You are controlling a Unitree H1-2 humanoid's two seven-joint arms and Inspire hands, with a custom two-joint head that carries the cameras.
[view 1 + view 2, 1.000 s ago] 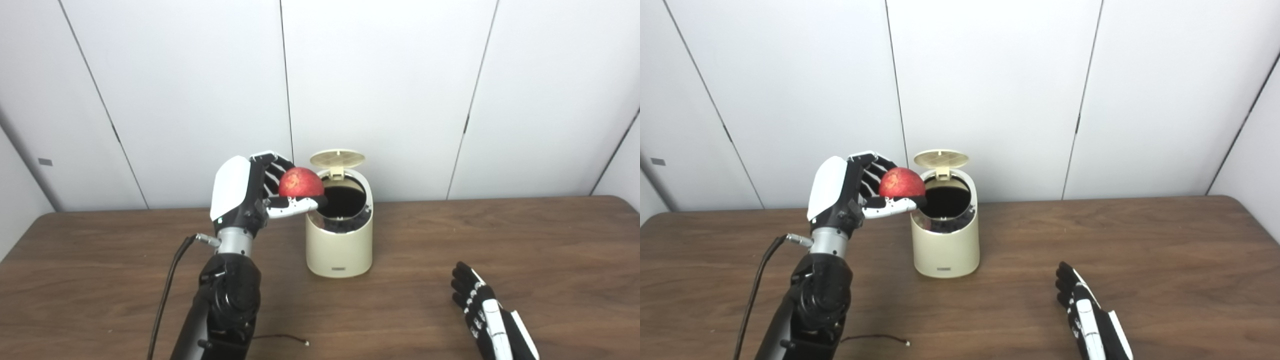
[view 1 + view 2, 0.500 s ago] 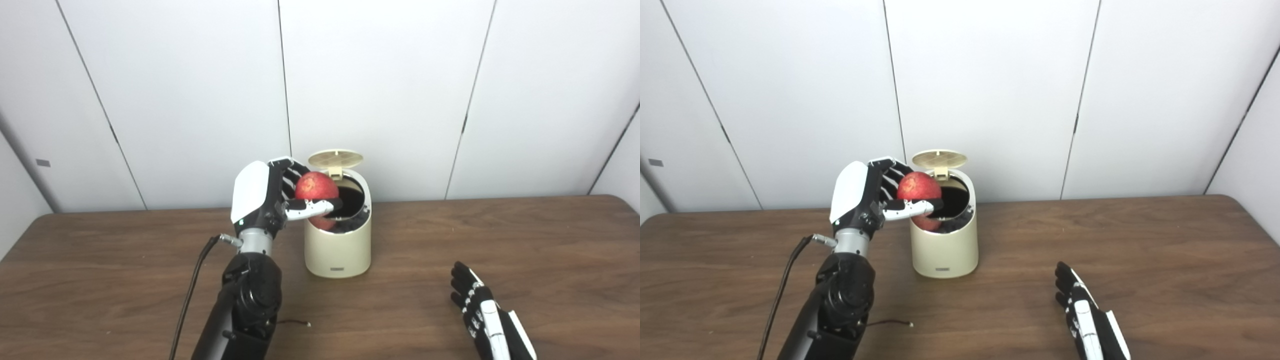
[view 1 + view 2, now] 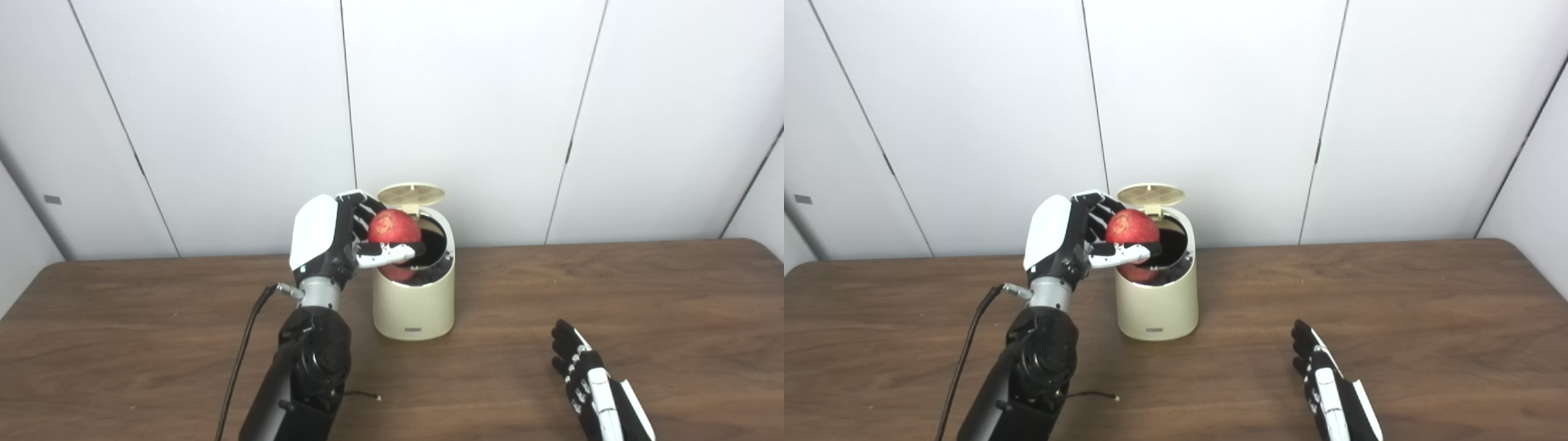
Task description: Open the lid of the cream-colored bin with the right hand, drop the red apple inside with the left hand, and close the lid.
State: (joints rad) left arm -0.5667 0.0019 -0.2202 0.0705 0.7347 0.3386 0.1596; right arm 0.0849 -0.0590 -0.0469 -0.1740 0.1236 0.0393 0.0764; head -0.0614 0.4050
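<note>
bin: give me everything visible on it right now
The cream-colored bin is a small, smooth-walled cylinder, plastic by the look, standing upright on the wooden table near the back wall. Its round lid is hinged up at the rear, ribbed underside showing. The dark opening has a shiny inner rim that mirrors some red. A small dark label sits low on the front. The left hand holds the red apple over the opening's left edge; contact with the rim is unclear.

The bin (image 3: 414,303) is cream with a dark inside; its lid (image 3: 411,195) shows a fine grid pattern. Just beside it, the apple (image 3: 394,227) is speckled red. Both hands (image 3: 334,245) (image 3: 591,386) are black and white. The table (image 3: 643,294) beneath is dark brown woodgrain.
</note>
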